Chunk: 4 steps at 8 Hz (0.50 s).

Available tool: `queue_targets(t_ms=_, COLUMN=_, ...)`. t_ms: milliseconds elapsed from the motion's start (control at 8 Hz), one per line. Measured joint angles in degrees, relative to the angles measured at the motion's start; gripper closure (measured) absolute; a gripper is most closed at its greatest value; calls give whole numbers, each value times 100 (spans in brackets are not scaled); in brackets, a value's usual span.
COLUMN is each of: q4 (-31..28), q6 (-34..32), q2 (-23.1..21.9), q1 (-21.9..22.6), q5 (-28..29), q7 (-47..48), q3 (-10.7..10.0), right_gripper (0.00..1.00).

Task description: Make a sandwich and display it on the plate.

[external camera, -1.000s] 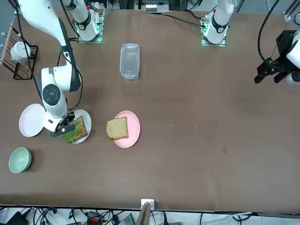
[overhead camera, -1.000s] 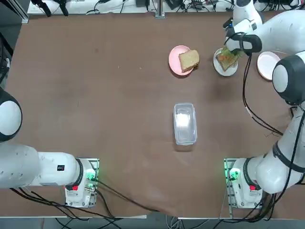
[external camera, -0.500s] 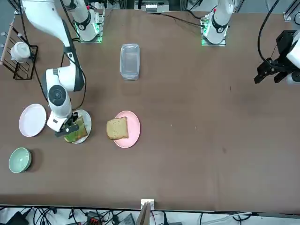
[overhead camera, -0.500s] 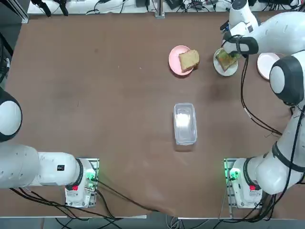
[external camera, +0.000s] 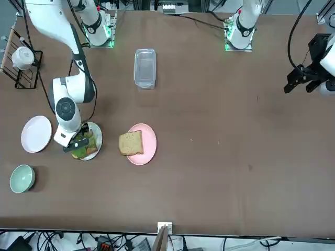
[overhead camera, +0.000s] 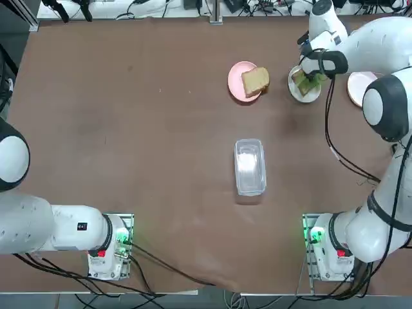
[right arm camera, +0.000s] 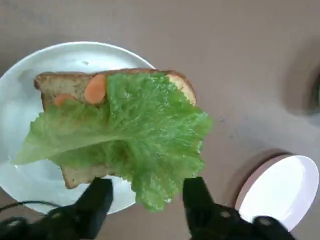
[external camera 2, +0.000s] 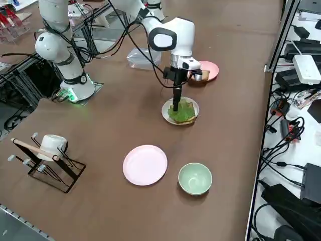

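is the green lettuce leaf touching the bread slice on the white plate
Touching. The right wrist view shows the green lettuce leaf draped directly over the bread slice.

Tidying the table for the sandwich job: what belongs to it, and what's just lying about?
Job: white plate holding bread, carrot, lettuce; second slice on pink plate; open right pincer above.

Lying about: clear box, green bowl, empty pink plate, mug rack.

bread slices: 2 (overhead camera: 255, 80) | plates: 3 (external camera 2: 145, 164) | bowl: 1 (external camera 2: 195, 178) | clear container: 1 (overhead camera: 250, 166)
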Motion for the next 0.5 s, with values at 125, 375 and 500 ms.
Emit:
queue_targets(t_ms=125, q4=157, q6=-279, q2=-29, q1=10, q5=-13, q7=0, q3=0, right_gripper=0)
queue_targets(t_ms=375, q4=797, q6=-978, q2=-119, q1=49, q5=26, q7=3, q3=2, right_gripper=0)
queue_targets(t_ms=500, q4=1088, q6=-1148, q2=-148, q1=115, q5=264, q7=7, q3=7, right_gripper=0)
